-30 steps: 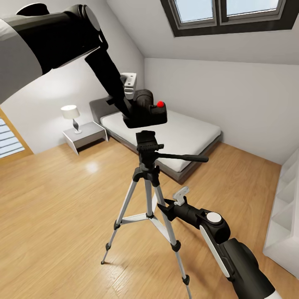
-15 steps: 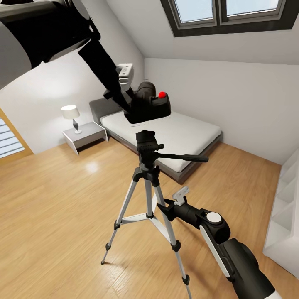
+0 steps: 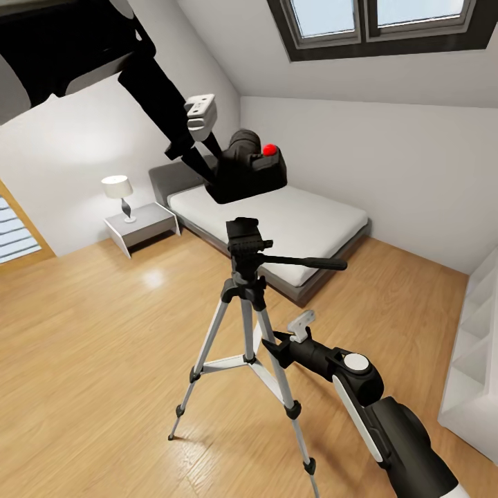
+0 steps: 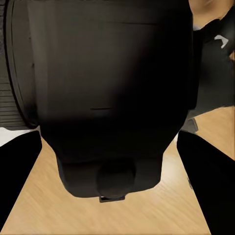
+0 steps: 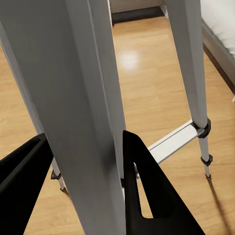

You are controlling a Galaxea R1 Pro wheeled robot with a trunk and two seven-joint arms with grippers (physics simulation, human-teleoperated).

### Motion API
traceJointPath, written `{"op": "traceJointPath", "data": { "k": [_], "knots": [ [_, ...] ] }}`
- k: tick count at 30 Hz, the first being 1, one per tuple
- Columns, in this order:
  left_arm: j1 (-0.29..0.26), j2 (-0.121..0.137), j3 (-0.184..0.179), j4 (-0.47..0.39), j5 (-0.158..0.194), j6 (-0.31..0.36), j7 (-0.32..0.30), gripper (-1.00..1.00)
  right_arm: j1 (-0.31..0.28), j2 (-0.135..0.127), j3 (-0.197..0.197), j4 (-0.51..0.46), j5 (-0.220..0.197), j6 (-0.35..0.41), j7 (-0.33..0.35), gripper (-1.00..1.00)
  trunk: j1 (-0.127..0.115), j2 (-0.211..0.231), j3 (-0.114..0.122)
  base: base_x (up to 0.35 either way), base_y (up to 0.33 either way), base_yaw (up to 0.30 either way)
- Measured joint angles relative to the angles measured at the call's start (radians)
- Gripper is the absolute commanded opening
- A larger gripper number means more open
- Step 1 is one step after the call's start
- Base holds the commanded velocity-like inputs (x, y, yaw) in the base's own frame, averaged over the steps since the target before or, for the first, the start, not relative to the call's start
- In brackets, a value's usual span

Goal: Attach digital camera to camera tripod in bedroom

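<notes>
The black digital camera (image 3: 247,174) with its red button (image 3: 270,149) hangs tilted in the air, a short way above the tripod's black head (image 3: 246,238). My left gripper (image 3: 216,166) is shut on it from the left; in the left wrist view the camera body (image 4: 112,88) sits between the dark fingers (image 4: 17,181). The camera tripod (image 3: 249,325) stands on the wood floor, its pan handle (image 3: 311,263) pointing right. My right gripper (image 3: 275,346) is shut on one silver leg (image 5: 88,122), on its upper section, with a black finger (image 5: 147,196) on each side.
A low grey bed (image 3: 290,221) with a white mattress lies behind the tripod. A white nightstand (image 3: 142,225) with a lamp (image 3: 119,190) stands at its left. White shelving (image 3: 477,360) lines the right edge. The skylight (image 3: 373,21) is overhead.
My left arm has lifted the camera higher above the tripod head and tilted it further. The right arm and the tripod have stayed still.
</notes>
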Motion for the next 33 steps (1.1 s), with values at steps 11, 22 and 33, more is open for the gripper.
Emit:
{"op": "traceJointPath", "data": {
  "k": [11, 22, 33],
  "knots": [
    [-0.011, 0.031, -0.059, -0.115, 0.029, 0.018, -0.004, -1.00, 0.000, 0.000, 0.000, 0.000, 0.000, 0.000, 0.000, -1.00, 0.000, 0.000, 0.000, 0.000, 0.000, 0.000],
    [-0.044, 0.067, -0.124, -0.203, 0.108, 0.039, -0.004, -1.00, 0.000, 0.000, 0.000, 0.000, 0.000, 0.000, 0.000, -1.00, 0.000, 0.000, 0.000, 0.000, 0.000, 0.000],
    [-0.056, 0.090, -0.137, -0.214, 0.148, 0.041, -0.004, -1.00, 0.000, 0.000, 0.001, -0.001, 0.001, 0.000, 0.000, -1.00, 0.000, 0.000, 0.000, 0.000, 0.000, 0.000]
  ]
}}
